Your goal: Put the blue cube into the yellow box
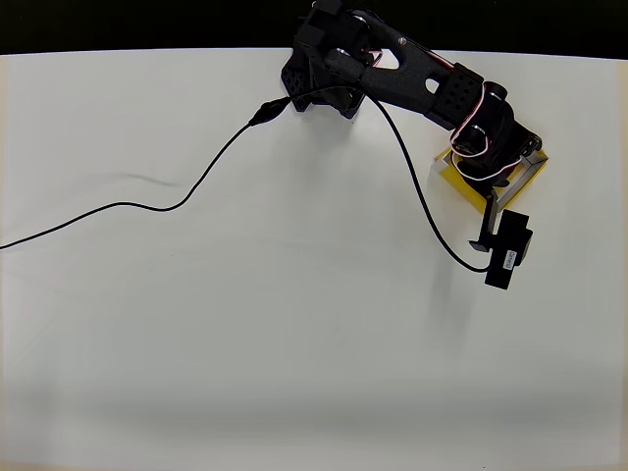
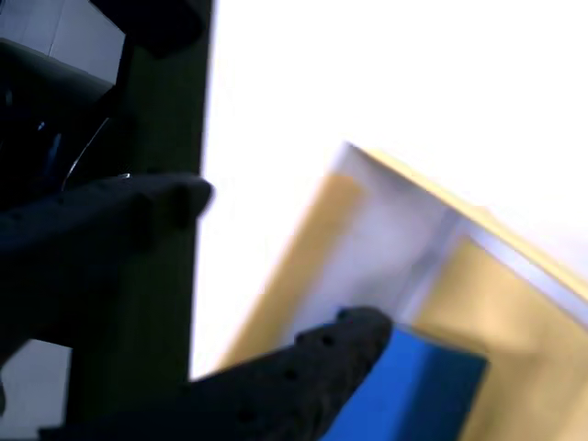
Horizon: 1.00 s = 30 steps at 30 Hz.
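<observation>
Bright-blue cube (matte, blurred) inside yellow box, gripper fingers spread apart, lower one above it

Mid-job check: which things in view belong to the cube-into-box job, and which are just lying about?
Part of the job:
- blue cube, below the lower finger, in the box
- yellow box, mostly under the arm
- gripper, jaws apart

Just lying about:
- black cable trailing across the white table

1 blue cube, 1 yellow box, 1 cable.
</observation>
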Tool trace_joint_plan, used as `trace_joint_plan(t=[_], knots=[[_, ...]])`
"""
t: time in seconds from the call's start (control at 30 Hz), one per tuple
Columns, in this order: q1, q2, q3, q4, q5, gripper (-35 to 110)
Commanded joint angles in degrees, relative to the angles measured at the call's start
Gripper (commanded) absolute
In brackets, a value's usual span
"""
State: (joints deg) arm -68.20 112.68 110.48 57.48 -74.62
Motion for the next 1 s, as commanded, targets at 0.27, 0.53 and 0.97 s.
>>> trace_joint_plan(t=[0.27,0.53,0.97], knots=[[19.9,23.4,4.0,1.3,-8.8,0],[40.3,32.2,19.8,-3.4,-12.9,0],[55.9,54.8,50.4,-4.0,-15.6,0]])
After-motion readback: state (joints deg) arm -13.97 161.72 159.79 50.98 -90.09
